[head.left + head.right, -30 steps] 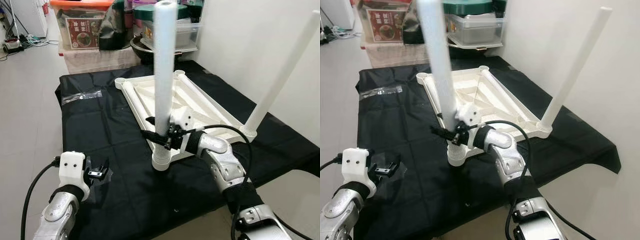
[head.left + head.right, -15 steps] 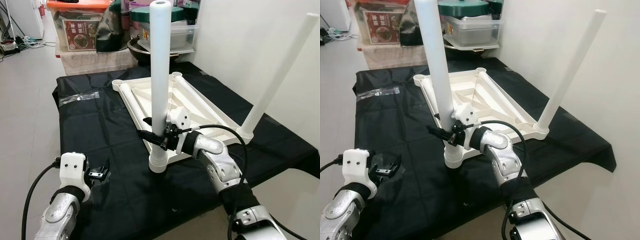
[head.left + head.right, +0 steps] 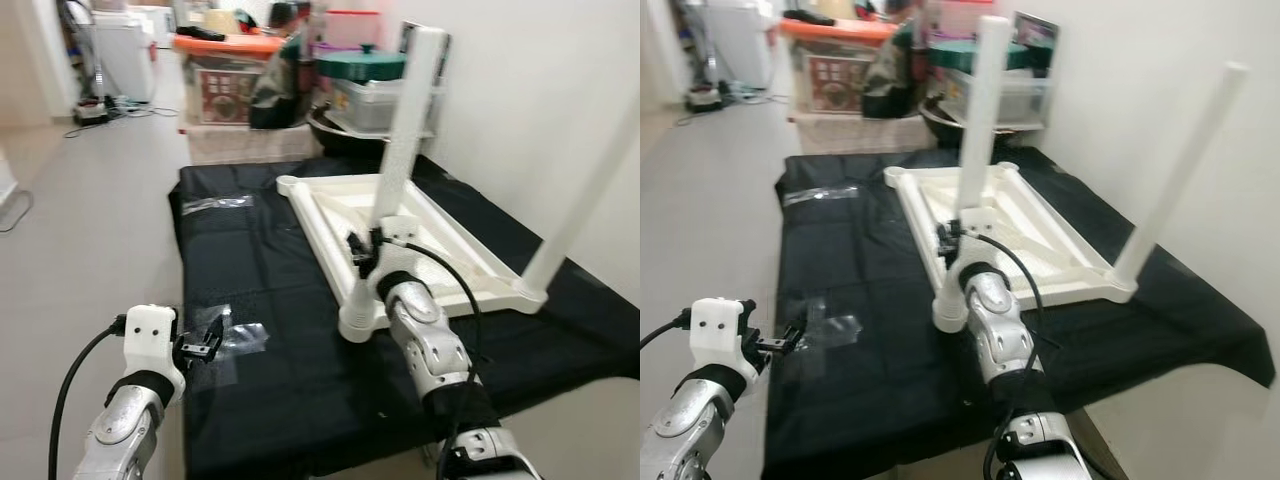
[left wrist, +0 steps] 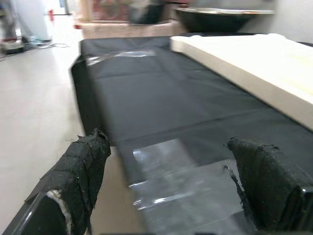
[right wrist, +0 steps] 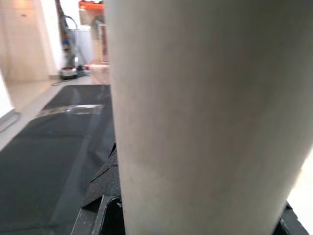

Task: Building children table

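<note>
The white table top (image 3: pixel 440 232) lies upside down on a black cloth (image 3: pixel 260 260). A white table leg (image 3: pixel 405 130) stands in its near left corner socket, leaning a little toward the wall. My right gripper (image 3: pixel 362 250) is shut on this leg low down, and the right wrist view has the leg (image 5: pixel 195 122) right against the camera. A second white leg (image 3: pixel 585 190) rises from the near right corner. My left gripper (image 3: pixel 205 340) is open at the cloth's near left edge, its fingers (image 4: pixel 78 166) spread above a clear plastic sheet (image 4: pixel 171 171).
Storage boxes (image 3: pixel 225 75), a green-lidded tub (image 3: pixel 365 85) and a dark pot (image 3: pixel 340 130) stand behind the cloth. A white wall (image 3: pixel 540 90) is close on the right. Another clear plastic strip (image 3: pixel 218 203) lies on the far left of the cloth. Bare floor (image 3: pixel 80 220) lies to the left.
The camera has swung, so more floor shows on the left. The held leg now leans toward the wall. My left gripper is still over the clear plastic sheet.
</note>
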Motion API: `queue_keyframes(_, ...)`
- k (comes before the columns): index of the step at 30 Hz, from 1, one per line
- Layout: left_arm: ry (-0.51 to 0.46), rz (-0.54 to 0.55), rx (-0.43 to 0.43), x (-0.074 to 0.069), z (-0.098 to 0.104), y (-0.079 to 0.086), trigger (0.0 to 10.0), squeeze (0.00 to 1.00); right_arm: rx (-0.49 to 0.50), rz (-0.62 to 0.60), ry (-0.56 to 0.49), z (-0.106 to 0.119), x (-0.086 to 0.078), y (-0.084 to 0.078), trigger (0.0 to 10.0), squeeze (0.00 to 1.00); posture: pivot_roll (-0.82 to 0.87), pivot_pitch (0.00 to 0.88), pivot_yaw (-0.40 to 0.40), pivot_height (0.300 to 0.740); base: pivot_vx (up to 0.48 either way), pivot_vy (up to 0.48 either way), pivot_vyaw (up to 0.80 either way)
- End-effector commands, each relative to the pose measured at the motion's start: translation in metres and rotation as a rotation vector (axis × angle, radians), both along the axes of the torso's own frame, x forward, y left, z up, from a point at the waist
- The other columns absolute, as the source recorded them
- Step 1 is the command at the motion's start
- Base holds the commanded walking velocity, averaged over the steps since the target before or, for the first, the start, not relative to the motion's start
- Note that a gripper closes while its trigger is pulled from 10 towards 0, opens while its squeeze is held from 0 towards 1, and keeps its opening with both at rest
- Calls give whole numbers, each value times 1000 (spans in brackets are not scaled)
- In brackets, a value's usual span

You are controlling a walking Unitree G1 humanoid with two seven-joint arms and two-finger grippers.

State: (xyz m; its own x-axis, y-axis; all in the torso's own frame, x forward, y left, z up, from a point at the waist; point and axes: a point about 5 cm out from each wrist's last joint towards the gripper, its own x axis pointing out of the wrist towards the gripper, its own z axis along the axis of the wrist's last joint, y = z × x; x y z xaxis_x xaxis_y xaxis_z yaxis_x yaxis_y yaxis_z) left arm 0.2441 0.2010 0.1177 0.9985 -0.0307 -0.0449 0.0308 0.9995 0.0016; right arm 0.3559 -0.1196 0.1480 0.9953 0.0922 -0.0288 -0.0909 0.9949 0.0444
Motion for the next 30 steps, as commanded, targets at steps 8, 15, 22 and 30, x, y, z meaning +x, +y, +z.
queue_keyframes(8, 1, 16, 19, 3, 0, 3, 10000, 0, 6, -185, 171, -33, -15, -26, 0, 0, 31, 0, -59, 740, 0, 0, 0)
queue_keyframes(15, -3, 31, 29, 6, 2, 6, 10000, 0, 22, -303, 218, -36, -19, -31, 0, 0, 31, 0, -56, 740, 0, 0, 0)
queue_keyframes(22, -3, 72, 29, 5, 0, 12, 10000, 0, 56, -334, 138, -27, -29, -33, 0, 0, 20, 0, -46, 740, 0, 0, 0)
queue_keyframes(30, -19, 56, 32, 13, 5, 10, 10000, 0, 211, -196, 110, 0, -9, -17, 0, 0, 19, 0, -42, 740, 0, 0, 0)
